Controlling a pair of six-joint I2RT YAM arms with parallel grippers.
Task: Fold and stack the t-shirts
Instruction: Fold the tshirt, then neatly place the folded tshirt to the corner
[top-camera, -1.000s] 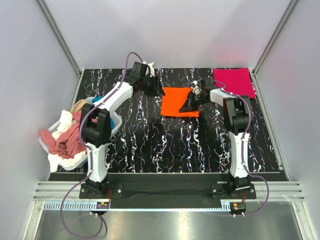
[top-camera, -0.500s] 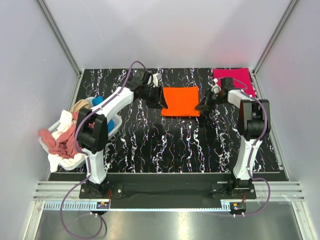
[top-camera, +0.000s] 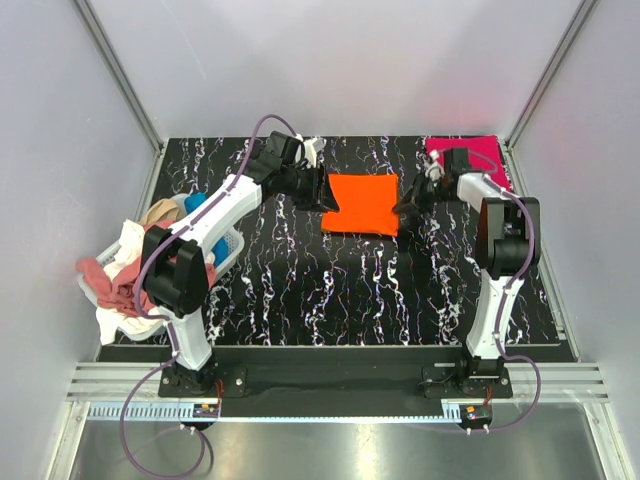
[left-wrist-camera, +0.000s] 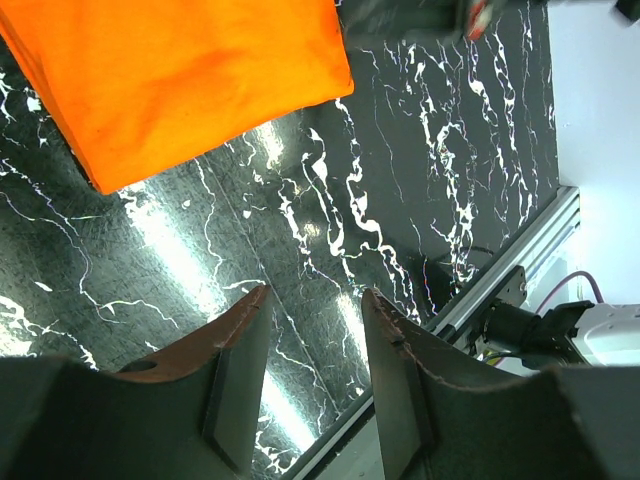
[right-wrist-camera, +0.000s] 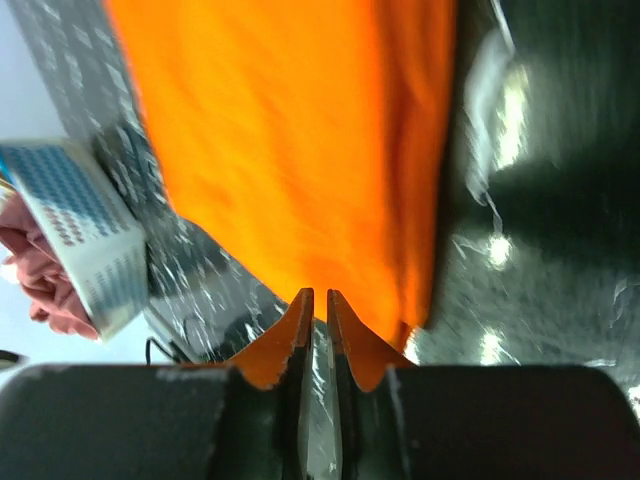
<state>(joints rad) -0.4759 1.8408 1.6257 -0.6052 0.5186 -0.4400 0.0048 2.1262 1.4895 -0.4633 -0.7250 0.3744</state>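
A bright orange t-shirt (top-camera: 362, 204) lies folded flat at the back middle of the black marbled table. A crimson-pink t-shirt (top-camera: 470, 160) lies folded at the back right corner. My left gripper (top-camera: 325, 192) is at the orange shirt's left edge, open and empty. In the left wrist view, my left gripper (left-wrist-camera: 315, 300) hangs over bare table with the orange shirt (left-wrist-camera: 180, 70) beyond it. My right gripper (top-camera: 405, 210) is at the shirt's right edge. In the right wrist view, my right gripper (right-wrist-camera: 315, 295) is shut and empty, tips just short of the orange shirt (right-wrist-camera: 300, 130).
A white-and-blue plastic basket (top-camera: 228, 248) stands at the left table edge, holding rose-red (top-camera: 125, 285), white (top-camera: 120, 322), tan (top-camera: 160, 212) and blue (top-camera: 195, 200) shirts. It also shows in the right wrist view (right-wrist-camera: 85, 230). Grey walls enclose the table.
My right gripper has pulled off the orange shirt to its right edge. My left gripper has moved forward to the shirt's left edge. The shirt has hardly moved.
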